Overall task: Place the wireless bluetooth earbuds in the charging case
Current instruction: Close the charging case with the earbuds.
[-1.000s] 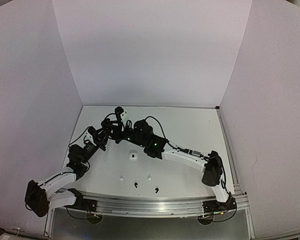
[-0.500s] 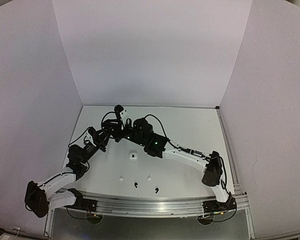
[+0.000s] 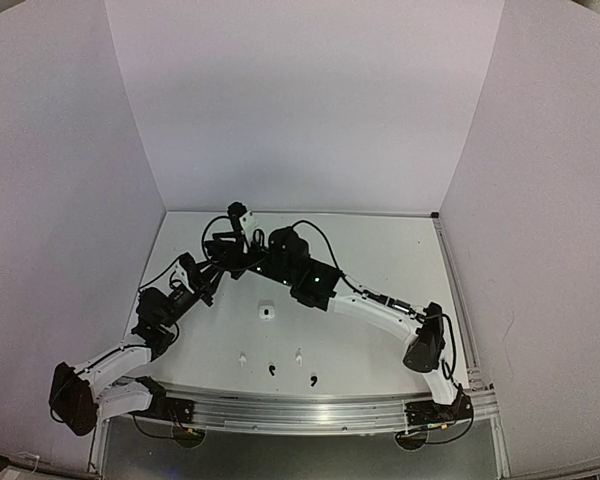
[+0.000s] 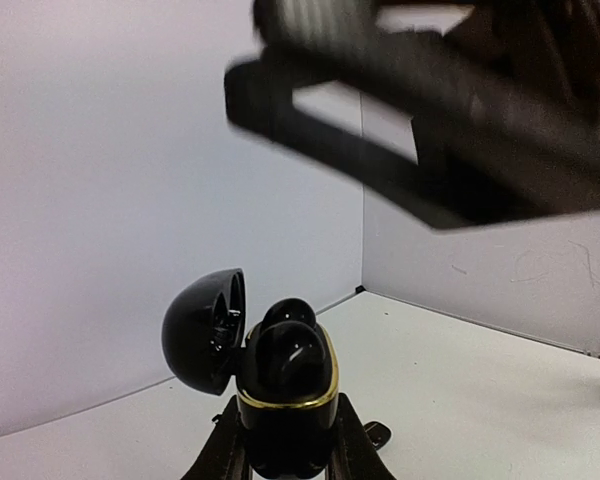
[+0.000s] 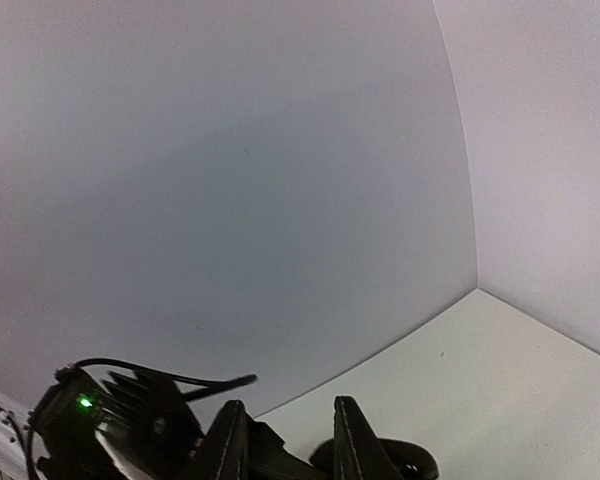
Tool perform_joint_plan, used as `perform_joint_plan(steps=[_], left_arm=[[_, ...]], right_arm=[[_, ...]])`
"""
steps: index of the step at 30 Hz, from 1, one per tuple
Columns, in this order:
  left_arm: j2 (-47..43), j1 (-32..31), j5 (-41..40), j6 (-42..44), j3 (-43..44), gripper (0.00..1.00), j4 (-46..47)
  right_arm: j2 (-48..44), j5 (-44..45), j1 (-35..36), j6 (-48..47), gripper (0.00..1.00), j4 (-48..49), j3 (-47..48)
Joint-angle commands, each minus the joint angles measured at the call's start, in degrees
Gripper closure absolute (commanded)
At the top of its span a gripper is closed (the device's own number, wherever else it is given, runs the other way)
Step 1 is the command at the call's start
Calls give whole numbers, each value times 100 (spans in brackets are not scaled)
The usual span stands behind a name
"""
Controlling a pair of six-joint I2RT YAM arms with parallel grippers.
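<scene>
Left jaws clamped on black charging case (image 4: 285, 410), lid open, glossy earbud (image 4: 290, 358) seated, stem hidden. Right jaws parted, arm (image 4: 430, 120) blurred overhead. Four loose earbuds (image 3: 271, 369) near counter (image 3: 380, 260) front edge, barely resolvable.

In the left wrist view the left gripper (image 4: 286, 440) runs off the lower edge. Only the tips of its fingers (image 4: 228, 448) show, and they cover the foot of the charging case (image 4: 285, 395). Two glossy black earbuds (image 4: 290, 358) fill its mouth — how deep they sit cannot be told. A black arm part (image 4: 450, 130) overhead is blurred, cut by the top and right edges. The right gripper (image 5: 288, 430) is cropped at the bottom too. From above, the loose earbuds (image 3: 271, 369) are mere specks — their lie is unreadable, as is the small white case (image 3: 266, 312).
</scene>
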Motion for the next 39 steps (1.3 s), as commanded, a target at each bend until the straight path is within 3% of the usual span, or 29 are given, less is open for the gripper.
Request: perform_joint_plan(steps=[1,5,9,15,26,35,39], left_arm=[[-37,-2,290,-335,313,100,-482],[0,6,797,99,290,100,-648],[6,4,1936,1789,226,100,-855],[32,6,2442,2806,353,100,-1236],[218,9,2054,2451,634,100,-1342],[258,57,1943,1850,709,100,-1484],[272,179,2157,924,832,100,-1504]], right_arm=[[-332,-687,12,-3,75,-124,303],[-736,-789,10,68,73,-310,41],[-731,327,6,21,72,-1572,266],[-556,953,9,295,71,-2545,150],[-859,-40,9,301,70,-2880,-733],[-1323,-229,9,149,68,-2897,-977],[-1651,-700,-256,256,51,-2887,-1073]])
